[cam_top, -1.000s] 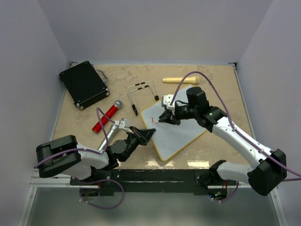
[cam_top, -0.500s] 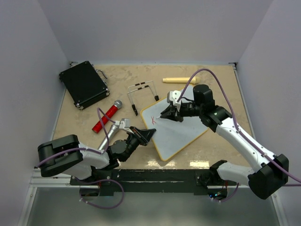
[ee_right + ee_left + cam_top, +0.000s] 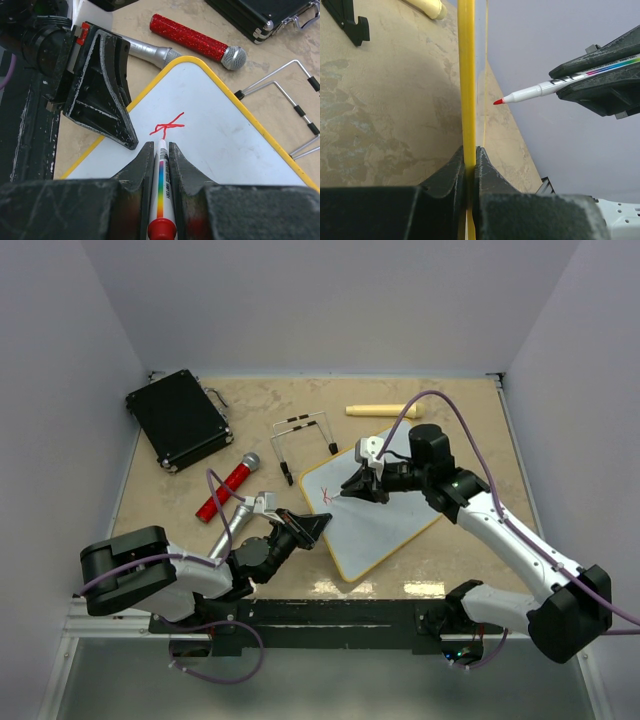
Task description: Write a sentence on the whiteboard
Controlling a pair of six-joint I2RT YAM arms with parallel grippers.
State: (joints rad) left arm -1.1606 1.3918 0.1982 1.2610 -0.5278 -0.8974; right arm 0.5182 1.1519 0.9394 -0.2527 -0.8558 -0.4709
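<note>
Two tight grips: left gripper (image 3: 470, 151) pinches whiteboard (image 3: 466, 75), right gripper (image 3: 161, 146) marker (image 3: 160, 187).

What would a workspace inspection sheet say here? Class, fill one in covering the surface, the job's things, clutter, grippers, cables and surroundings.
Surface: beige marbled tabletop, mottled.
Job's things: white glossy whiteboard with a yellow frame lies angled at centre; red handwritten strokes near one corner, only a first letter; white red-tipped marker pen.
Clutter: black rectangular case far left; red glittery microphone with a silver head; bent wire stand; cream cylinder near the far edge.
Grippers: left gripper shut on the whiteboard's edge; right gripper shut on the marker, tip by the strokes, contact unclear.
Cables: purple cable loops from each arm.
Surroundings: plain pale walls on three sides; nothing else seen.
</note>
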